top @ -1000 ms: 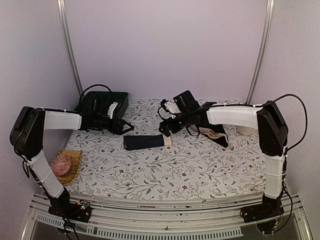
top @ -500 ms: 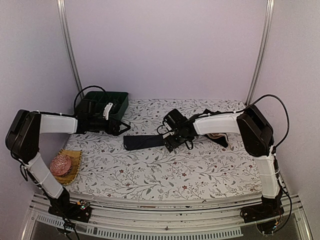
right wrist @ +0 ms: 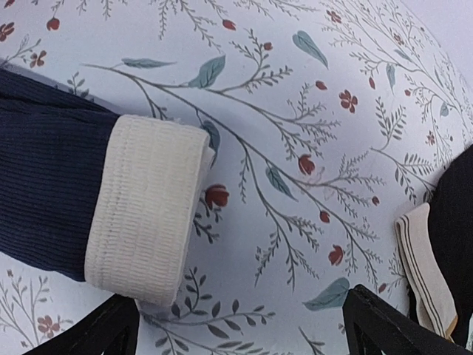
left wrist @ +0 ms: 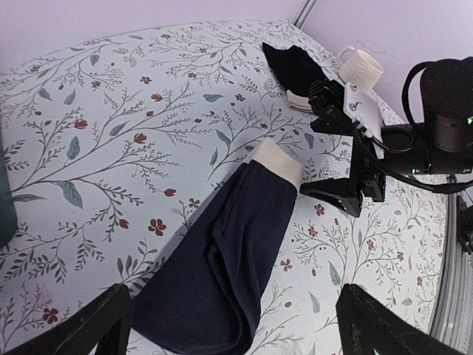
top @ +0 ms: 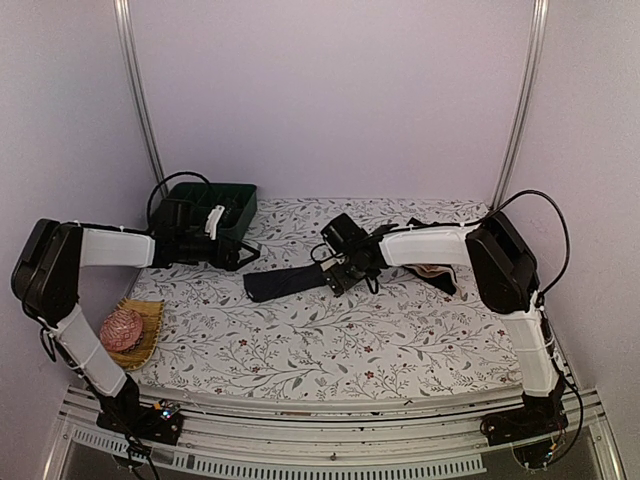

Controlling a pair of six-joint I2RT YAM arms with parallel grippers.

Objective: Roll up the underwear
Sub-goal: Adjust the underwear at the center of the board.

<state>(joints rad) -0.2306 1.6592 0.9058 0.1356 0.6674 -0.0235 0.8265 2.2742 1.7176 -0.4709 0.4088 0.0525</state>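
A dark navy underwear, folded into a long strip with a cream waistband at its right end, lies flat on the floral cloth. My left gripper is open and raised near the strip's left end, with nothing between its fingers. My right gripper is open and low at the waistband end. The band lies ahead of its left finger, with bare cloth between the fingertips. More underwear, black with one cream-beige banded piece, sits in a pile under the right arm.
A dark green compartment tray stands at the back left behind the left arm. A pink knitted ball rests on a woven dish at the left edge. A white cup stands at the back right.
My right gripper has come down to the waistband end. The left arm and the strip's left end shifted only slightly.
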